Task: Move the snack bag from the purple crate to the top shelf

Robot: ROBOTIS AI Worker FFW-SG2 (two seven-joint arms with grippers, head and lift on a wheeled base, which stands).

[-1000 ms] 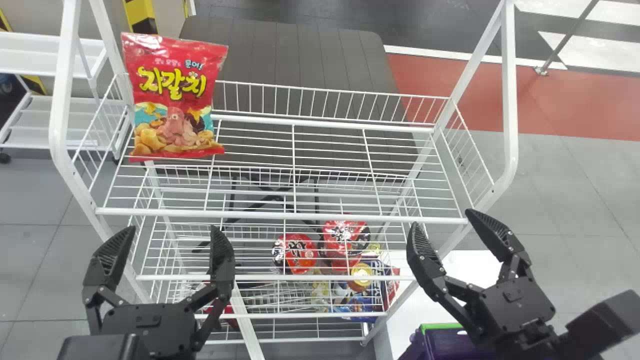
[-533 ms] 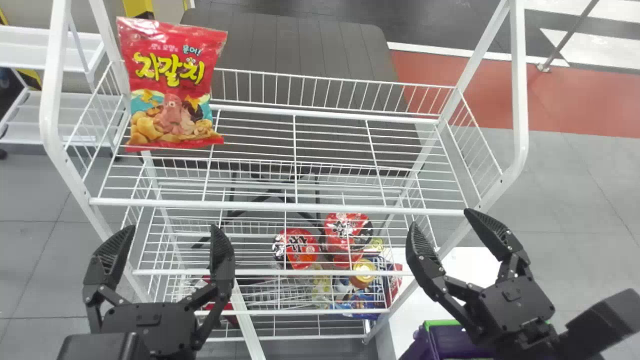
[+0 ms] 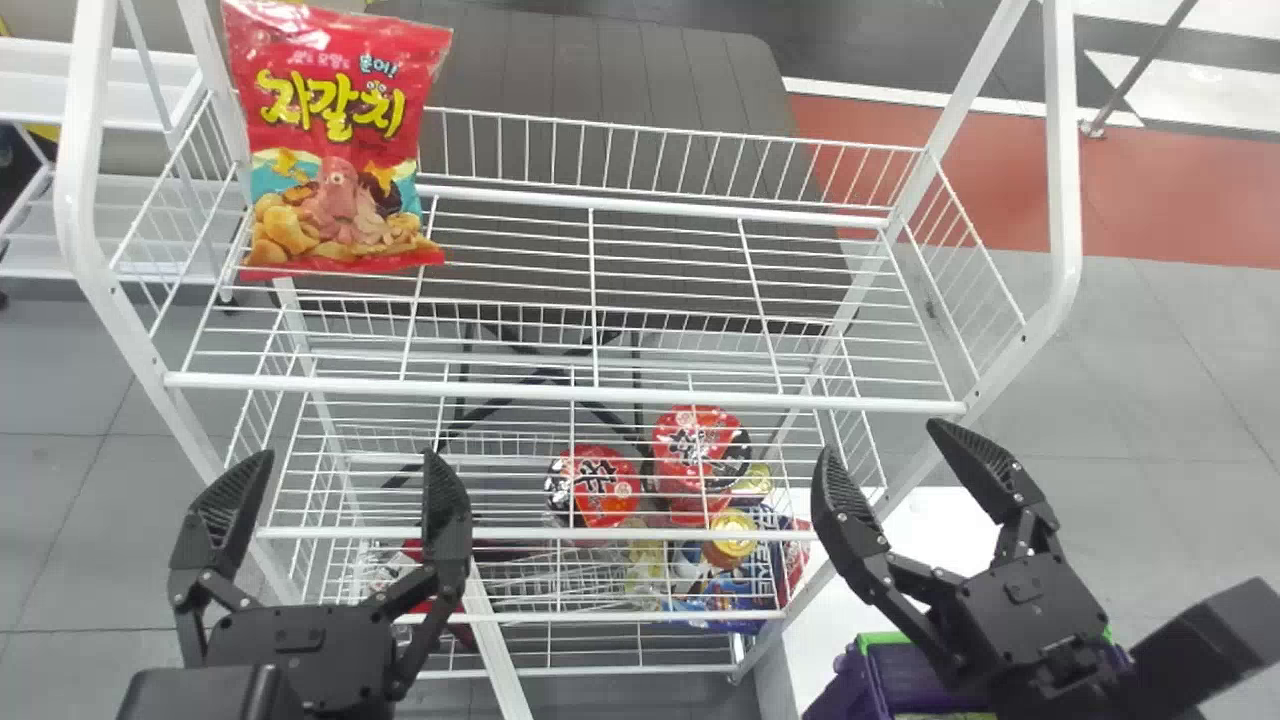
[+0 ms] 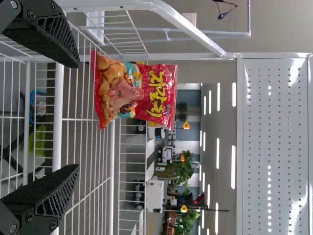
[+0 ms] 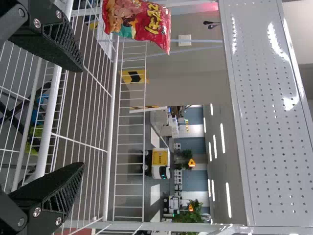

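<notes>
- Your left gripper (image 3: 342,460) is released, its two fingers spread well apart with nothing between them; it is the one nearer the bag.
- Your right gripper (image 3: 880,438), parked toward the rack's right end, is likewise spread and empty.
- Just beyond your left fingertips, the front rail (image 3: 560,390) of the top shelf crosses between you and the bag.
- Past that rail, almost straight ahead of your left gripper, the red octopus-print snack bag (image 3: 340,140) stands at the left end of the top shelf, well apart from both grippers. Its long axis runs upright, printed face toward you.
- Since it is up there, the placing looks finished to me; what remains for you is probably to draw back, keeping both hands on your side of that rail.
- Whether the bag leans on the rear fence or the left side fence, you can't tell; its back is hidden, so a bump to the rack might tip it.
- The head view's upper edge clips the bag's top seam, and the right wrist view crops one side.
- Low on the right, your right arm covers part of the purple crate (image 3: 850,685), and the view's bottom edge cuts it, so you can't judge its contents.
</notes>
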